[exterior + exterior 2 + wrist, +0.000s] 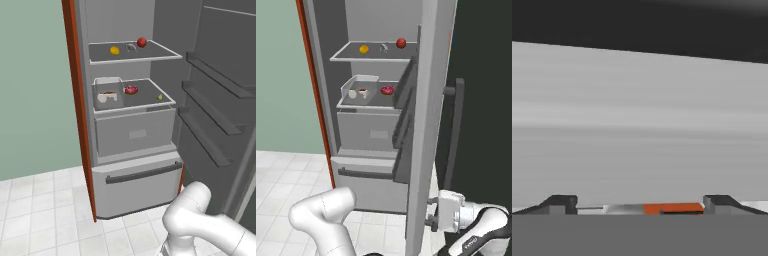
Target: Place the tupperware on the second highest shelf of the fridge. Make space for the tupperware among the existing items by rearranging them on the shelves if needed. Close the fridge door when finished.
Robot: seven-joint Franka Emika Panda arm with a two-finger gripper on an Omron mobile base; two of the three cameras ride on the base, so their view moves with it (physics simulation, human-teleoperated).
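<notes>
Fridge (135, 145) standing wide open, grey inside, red-brown trim (79, 110) running down its left side. Fridge door (428, 125) swung out, inner ledges facing the shelves, and the gripper (431, 212) sits low against the door's outer face, under the long dark bar handle (454, 130). Fingertips (562, 202) are spread well apart in the hand view with only grey panel ahead of them; nothing is between them. Tupperware (106, 92) is on the lower shelf (150, 106), at its left edge, clear-walled with pale bits of food inside. Pink doughnut (131, 89) just beside it, tiny green lime (160, 97) toward the right edge. Up on the higher shelf (160, 52): yellow fruit (115, 50), small grey object (130, 48), red apple (142, 42).
</notes>
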